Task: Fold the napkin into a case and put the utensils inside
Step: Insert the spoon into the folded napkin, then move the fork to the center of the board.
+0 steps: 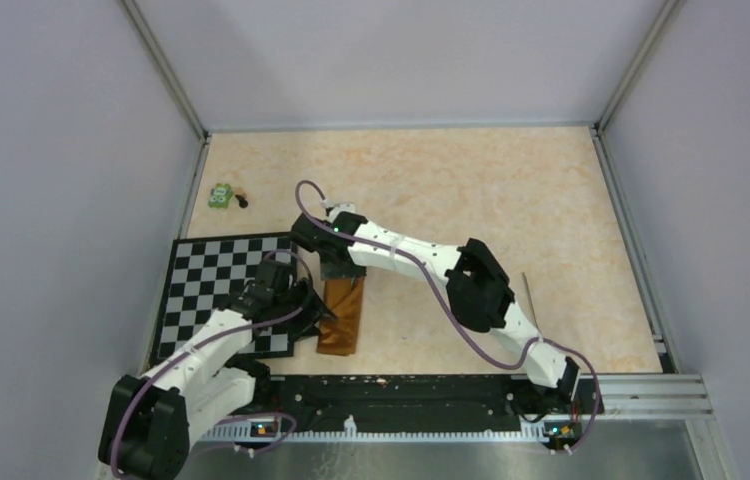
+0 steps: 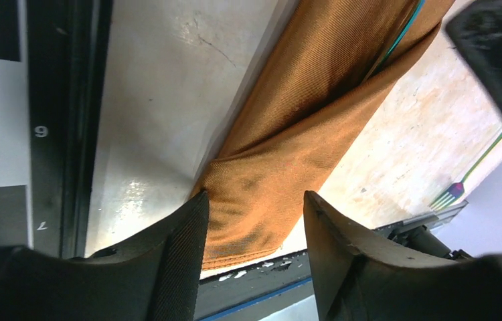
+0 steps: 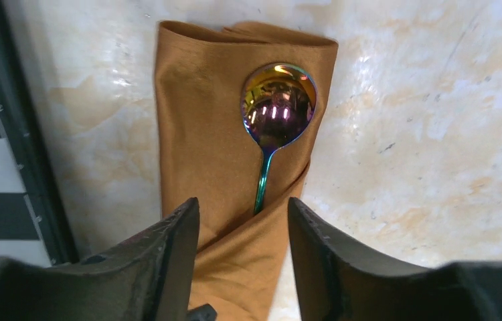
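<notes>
The rust-orange napkin [image 1: 341, 316] lies on the table as a narrow folded case [image 3: 195, 134] with a diagonal flap. A rainbow-shiny spoon [image 3: 278, 100] rests on it, its teal handle tucked under the flap. A fork [image 2: 459, 189] lies apart on the table to the right, seen as a thin line [image 1: 529, 300] from above. My right gripper [image 3: 243, 221] hangs open over the case's far part [image 1: 336, 268], holding nothing. My left gripper [image 2: 255, 221] is open astride the case's near end [image 2: 262, 200]; its left finger [image 2: 178, 254] is against the cloth edge.
The black-and-white checkered mat [image 1: 216, 290] lies just left of the case, its dark border [image 3: 27, 167] close by. A small green toy [image 1: 219, 196] sits at the back left. The black front rail [image 1: 401, 390] runs just past the case's near end.
</notes>
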Tool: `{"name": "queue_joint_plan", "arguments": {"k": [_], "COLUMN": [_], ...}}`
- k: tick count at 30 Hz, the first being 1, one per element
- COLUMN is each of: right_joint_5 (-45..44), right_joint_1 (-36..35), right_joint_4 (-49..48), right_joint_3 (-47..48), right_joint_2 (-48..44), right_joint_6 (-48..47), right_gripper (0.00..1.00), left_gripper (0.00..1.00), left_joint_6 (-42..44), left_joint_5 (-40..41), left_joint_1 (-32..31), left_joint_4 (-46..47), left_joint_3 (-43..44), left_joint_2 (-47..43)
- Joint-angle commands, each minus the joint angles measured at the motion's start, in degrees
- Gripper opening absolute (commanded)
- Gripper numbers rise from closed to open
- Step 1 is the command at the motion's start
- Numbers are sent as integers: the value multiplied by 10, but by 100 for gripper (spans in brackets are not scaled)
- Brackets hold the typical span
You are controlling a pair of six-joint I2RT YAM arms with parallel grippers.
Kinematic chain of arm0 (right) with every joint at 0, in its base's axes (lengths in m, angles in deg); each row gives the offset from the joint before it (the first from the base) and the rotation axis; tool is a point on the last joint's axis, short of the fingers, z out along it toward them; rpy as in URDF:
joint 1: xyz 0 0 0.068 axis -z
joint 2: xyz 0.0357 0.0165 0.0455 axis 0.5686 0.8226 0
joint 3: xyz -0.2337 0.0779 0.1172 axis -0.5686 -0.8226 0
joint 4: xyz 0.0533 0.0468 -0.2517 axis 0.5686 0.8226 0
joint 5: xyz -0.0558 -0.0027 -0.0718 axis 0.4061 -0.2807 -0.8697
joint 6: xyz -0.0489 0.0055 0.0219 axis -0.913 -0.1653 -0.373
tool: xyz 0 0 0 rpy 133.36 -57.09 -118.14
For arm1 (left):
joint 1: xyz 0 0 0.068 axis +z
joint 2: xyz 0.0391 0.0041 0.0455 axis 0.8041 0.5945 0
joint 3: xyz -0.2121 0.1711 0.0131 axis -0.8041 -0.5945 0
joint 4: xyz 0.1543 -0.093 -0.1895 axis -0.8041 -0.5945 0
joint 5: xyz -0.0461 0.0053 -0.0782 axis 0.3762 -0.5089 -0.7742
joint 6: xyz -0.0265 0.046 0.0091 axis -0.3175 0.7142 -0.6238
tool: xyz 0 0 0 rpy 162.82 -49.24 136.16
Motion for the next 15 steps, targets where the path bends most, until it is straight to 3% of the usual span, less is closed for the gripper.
{"name": "queue_joint_plan", "arguments": {"k": [1,4,6,8,10,15], "right_joint_5": [-36,-41,-73,-117,-105,88], "right_joint_1": [3,18,31,54,96,313], "right_joint_4": [48,82,79,39,-23,-140], "right_joint_3": [72,77,22,-96,-259,-576], "right_joint_2": [-70,-106,-165,-252,-354,-599], "right_joint_6": [-34,-46,-62,-79,-86,40], "right_gripper": [54,60,65,72,75,78], "left_gripper": [62,65,69,74,77,83], "left_joint_6": [22,32,44,60,76,99], "left_joint_5": [58,48,31,6,-32,-105], "left_joint_1": [0,0,0,0,0,1], "left_joint_4": [-26,-40,-46,-42,-26,15], "left_joint_3": [8,24,36,49,58,74], "left_joint_2": [-32,-49,-63,-77,-90,-115]}}
